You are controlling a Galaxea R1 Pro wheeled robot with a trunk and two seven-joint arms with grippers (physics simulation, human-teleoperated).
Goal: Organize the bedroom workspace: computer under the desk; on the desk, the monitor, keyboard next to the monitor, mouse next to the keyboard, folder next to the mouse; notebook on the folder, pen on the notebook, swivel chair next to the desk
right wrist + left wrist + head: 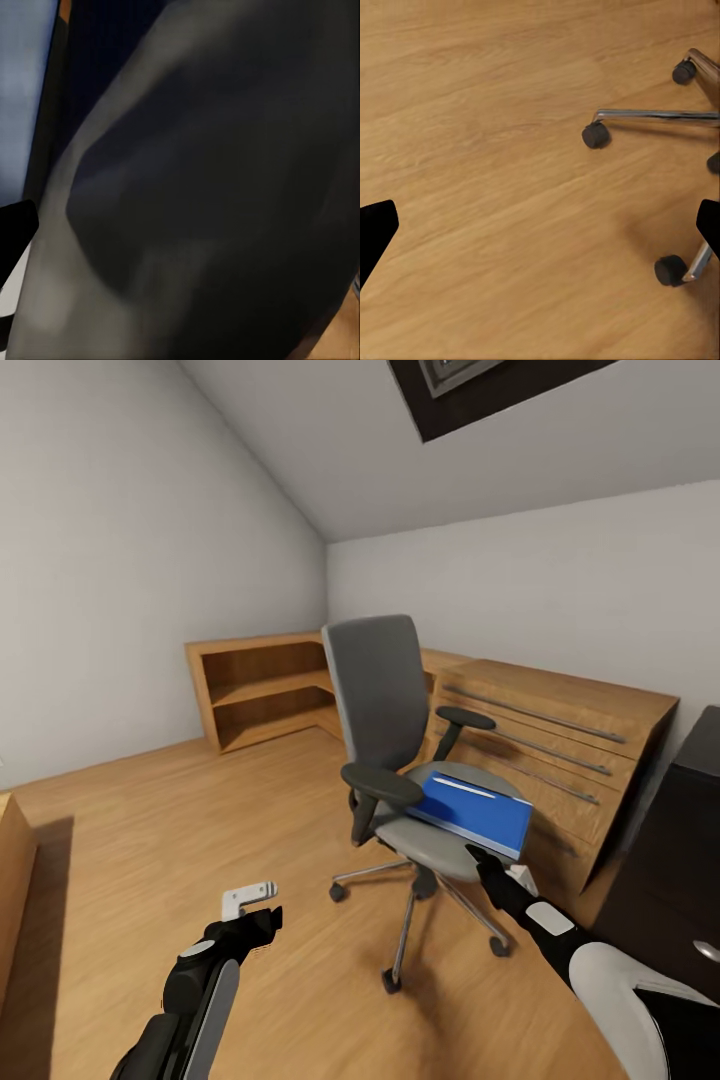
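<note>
Counted one swivel chair (pixel 385 730) with two armrests and, in the left wrist view, four casters; one blue folder (pixel 472 812) on its seat; one open shelf unit (pixel 262 690); one drawer chest (pixel 560 760) bearing four bar handles; one dark cabinet (pixel 680 860).

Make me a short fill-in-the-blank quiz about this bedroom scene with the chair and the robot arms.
The blue folder lies on the seat of the ____.
The right gripper reaches toward the seat's front edge, near the ____.
The left gripper hangs over the bare wooden ____.

Missing words: swivel chair; folder; floor
</note>
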